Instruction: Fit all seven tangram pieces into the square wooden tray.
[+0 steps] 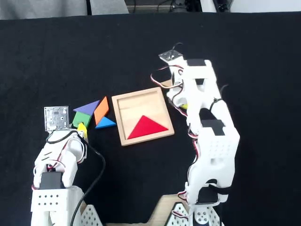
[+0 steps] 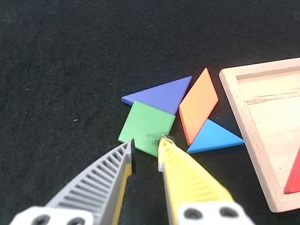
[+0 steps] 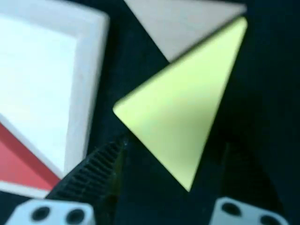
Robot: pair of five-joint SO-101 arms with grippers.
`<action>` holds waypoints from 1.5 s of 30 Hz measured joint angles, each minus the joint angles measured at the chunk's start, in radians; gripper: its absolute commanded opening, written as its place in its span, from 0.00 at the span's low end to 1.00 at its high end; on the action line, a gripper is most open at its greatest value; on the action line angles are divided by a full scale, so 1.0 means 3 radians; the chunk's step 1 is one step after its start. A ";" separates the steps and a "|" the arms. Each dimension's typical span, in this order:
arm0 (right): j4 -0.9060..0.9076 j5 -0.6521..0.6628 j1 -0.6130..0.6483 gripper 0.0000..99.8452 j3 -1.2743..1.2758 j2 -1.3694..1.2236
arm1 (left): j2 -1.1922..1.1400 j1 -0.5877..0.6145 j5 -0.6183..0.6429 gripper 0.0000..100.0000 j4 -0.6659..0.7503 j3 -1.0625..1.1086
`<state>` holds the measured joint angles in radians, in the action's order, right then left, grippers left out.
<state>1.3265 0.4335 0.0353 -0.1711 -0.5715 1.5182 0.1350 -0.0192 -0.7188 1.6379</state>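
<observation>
Tangram pieces (image 1: pixel 101 109) and the wooden tray (image 1: pixel 135 92) lie on black cloth (image 1: pixel 47 56)

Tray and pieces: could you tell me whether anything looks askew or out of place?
The tray sits slightly turned against the table edge. Only the red triangle lies in it; the other pieces lie outside on both sides. Nothing looks damaged.
</observation>
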 measured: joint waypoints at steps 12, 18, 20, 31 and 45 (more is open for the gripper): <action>0.0051 -0.0133 0.0322 0.30 -0.0251 -0.0031 | 0.0000 0.0000 0.0000 0.11 0.0000 0.0000; 0.0164 -0.0133 0.0225 0.30 -0.0721 -0.0506 | 0.0000 0.0000 0.0000 0.11 0.0000 0.0000; 0.0261 -0.0138 0.0225 0.30 -0.0895 -0.0639 | 0.0000 0.0000 0.0000 0.11 0.0000 0.0000; 0.0967 -0.0138 0.0225 0.30 -0.1698 -0.0926 | 0.0000 0.0000 0.0000 0.11 0.0000 0.0000; 0.1197 -0.0133 0.0245 0.30 -0.1826 -0.0885 | 0.0000 0.0000 0.0000 0.11 0.0000 0.0000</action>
<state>1.6855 0.3936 0.1089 -0.7188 -0.8370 1.5182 0.1350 -0.0192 -0.7188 1.6379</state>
